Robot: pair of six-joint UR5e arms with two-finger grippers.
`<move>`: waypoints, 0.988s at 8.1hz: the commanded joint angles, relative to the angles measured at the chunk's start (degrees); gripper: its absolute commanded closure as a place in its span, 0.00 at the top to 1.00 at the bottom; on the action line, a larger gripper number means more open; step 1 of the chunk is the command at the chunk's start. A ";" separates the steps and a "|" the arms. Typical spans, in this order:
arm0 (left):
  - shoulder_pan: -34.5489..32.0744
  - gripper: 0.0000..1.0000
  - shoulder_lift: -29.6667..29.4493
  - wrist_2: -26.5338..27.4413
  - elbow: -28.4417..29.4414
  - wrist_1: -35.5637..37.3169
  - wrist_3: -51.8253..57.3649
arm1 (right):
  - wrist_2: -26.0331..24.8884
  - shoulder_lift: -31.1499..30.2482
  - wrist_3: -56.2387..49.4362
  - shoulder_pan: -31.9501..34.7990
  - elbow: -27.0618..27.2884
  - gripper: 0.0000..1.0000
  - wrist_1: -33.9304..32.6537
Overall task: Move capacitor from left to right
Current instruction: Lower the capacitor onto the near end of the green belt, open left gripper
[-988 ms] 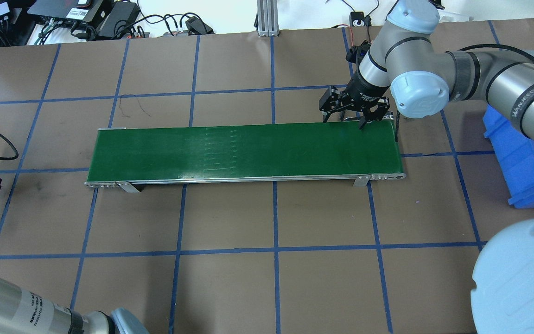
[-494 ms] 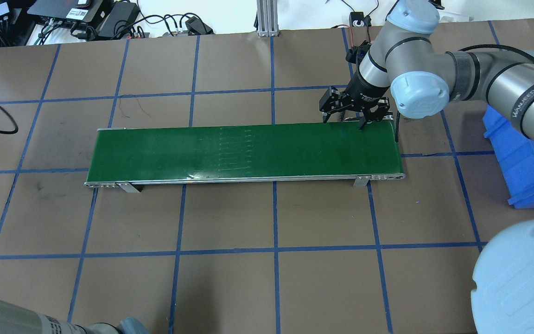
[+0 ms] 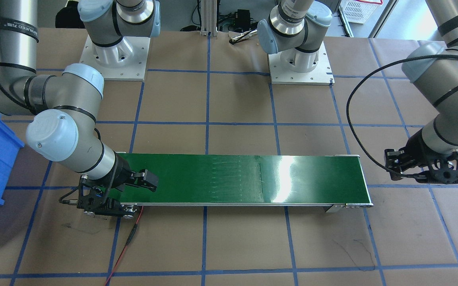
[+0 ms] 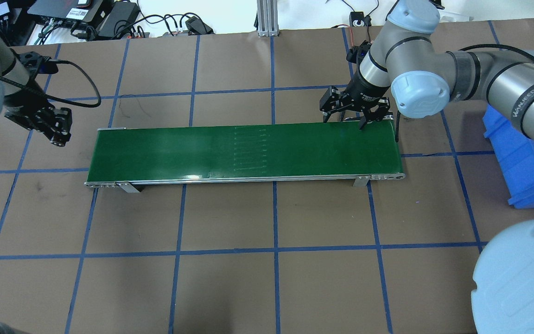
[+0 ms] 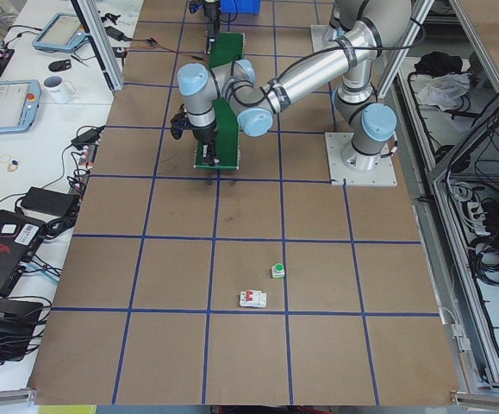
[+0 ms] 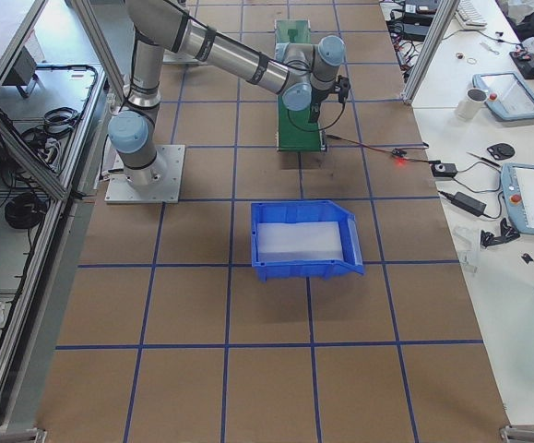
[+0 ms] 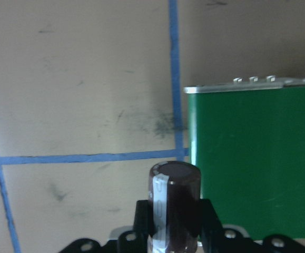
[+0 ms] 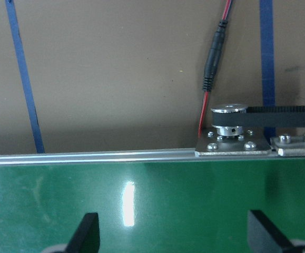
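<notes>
The capacitor [image 7: 176,200], a stubby dark brown cylinder with a lighter stripe, lies level between the pads of my left gripper [image 7: 174,224]. The left gripper [image 4: 56,127] is shut on it and hovers over the brown table just off the left end of the green conveyor belt [image 4: 248,150]. In the overhead view the capacitor is hidden by the gripper. My right gripper [image 4: 348,118] is open and empty, low over the far edge of the belt near its right end; its two fingertips [image 8: 86,232] show over the green belt in the right wrist view.
A blue bin [image 4: 522,162] stands on the table to the right of the belt. A red-black cable [image 8: 213,68] runs to the belt's pulley. A small part with a green button [image 5: 277,271] and a white breaker block [image 5: 252,299] lie at the table's left end.
My left arm has swung in from the view's left edge, away from the robot and toward the belt's left end. The right arm has not moved.
</notes>
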 commanded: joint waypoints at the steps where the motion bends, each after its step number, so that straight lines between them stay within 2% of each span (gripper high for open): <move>1: -5.70 0.12 -0.69 -2.49 -0.23 -0.10 -4.65 | 0.00 0.06 0.05 0.08 0.00 1.00 0.00; 3: -6.94 0.13 -0.86 -4.33 -0.85 -0.27 -7.72 | -0.08 0.06 0.05 0.00 0.00 1.00 0.00; 7: -7.03 0.16 -3.41 -4.68 -2.70 0.34 -9.66 | -0.08 0.06 0.05 0.00 0.00 1.00 0.00; 8: -7.29 0.32 -3.41 -6.43 -2.96 -0.09 -13.49 | -0.17 0.06 0.05 0.00 0.00 1.00 0.00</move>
